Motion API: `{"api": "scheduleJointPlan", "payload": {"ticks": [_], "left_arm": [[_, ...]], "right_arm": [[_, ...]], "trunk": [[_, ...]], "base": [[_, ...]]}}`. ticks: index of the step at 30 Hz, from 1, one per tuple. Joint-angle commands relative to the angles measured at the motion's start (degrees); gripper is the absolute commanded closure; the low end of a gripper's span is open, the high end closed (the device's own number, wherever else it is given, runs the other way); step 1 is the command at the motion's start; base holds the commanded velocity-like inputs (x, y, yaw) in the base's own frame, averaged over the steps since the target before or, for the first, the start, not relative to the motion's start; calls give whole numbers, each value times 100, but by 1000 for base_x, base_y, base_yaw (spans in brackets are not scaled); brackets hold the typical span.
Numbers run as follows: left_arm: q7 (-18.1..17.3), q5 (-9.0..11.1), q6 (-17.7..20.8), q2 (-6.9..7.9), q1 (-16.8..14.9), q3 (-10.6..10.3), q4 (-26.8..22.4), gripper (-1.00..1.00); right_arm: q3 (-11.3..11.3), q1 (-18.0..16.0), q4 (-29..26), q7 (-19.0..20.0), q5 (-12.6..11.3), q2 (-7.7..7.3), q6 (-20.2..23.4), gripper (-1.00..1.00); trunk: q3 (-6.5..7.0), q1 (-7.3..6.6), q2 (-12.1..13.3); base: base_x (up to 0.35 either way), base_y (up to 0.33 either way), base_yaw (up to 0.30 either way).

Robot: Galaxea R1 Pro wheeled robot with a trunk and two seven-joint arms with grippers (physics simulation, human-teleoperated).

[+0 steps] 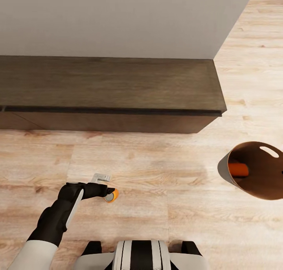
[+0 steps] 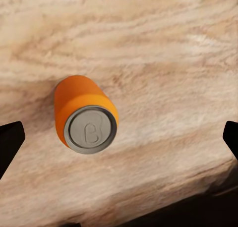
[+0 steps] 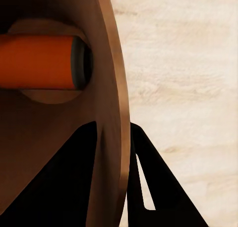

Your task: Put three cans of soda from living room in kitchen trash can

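A small orange soda can with a silver top [image 2: 85, 119] lies on the pale wood floor [image 1: 165, 207], between the wide-open, empty left claw [image 1: 105, 184]. Light, stiff and likely slippery; best pinched across its round body. The right claw [image 3: 130, 187] is clamped on the wall of the grey, copper-lined trash bin [image 1: 271, 183], holding another orange can [image 1: 239, 169]. The long dark cabinet [image 1: 110, 93] stands well apart.

wood floor [image 1: 157, 171] w/ orange can [image 1: 112, 195]

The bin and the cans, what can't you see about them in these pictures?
- Trash bin: its right side is cut off by the head view's edge.
- Orange can inside: partly hidden behind the bin wall; right wrist view crops its far end.
- Dark blue can: whereabouts unknown.
- Floor can: label unseen, silver top faces the left pincer.
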Motion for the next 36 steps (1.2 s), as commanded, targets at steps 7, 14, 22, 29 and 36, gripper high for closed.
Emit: {"api": "scheduleJointPlan", "payload": {"ticks": [7, 14, 22, 29, 36], "left_arm": [[0, 5, 1, 0, 1, 4, -20, -100], [-8, 10, 1, 0, 1, 1, -28, -100], [-7, 11, 1, 0, 1, 3, -31, -100], [-15, 18, 1, 0, 1, 33, -40, -100], [-9, 19, 1, 0, 1, 31, -36, -100]], "right_arm": [[1, -5, -2, 14, -30, -1, 14, 100], [4, -5, -10, 14, -28, -1, 14, 100], [4, -5, -11, 14, -28, -1, 14, 100], [4, -5, -11, 14, -28, -6, 14, 100], [4, -4, -13, 14, -28, -3, 14, 100]], "trunk": [[-186, 154, -282], [-372, 307, -563], [-530, 417, -764], [-590, 417, -764], [-717, 505, -924]], "base": [[0, 0, 0], [0, 0, 0], [0, 0, 0], [0, 0, 0], [0, 0, 0]]}}
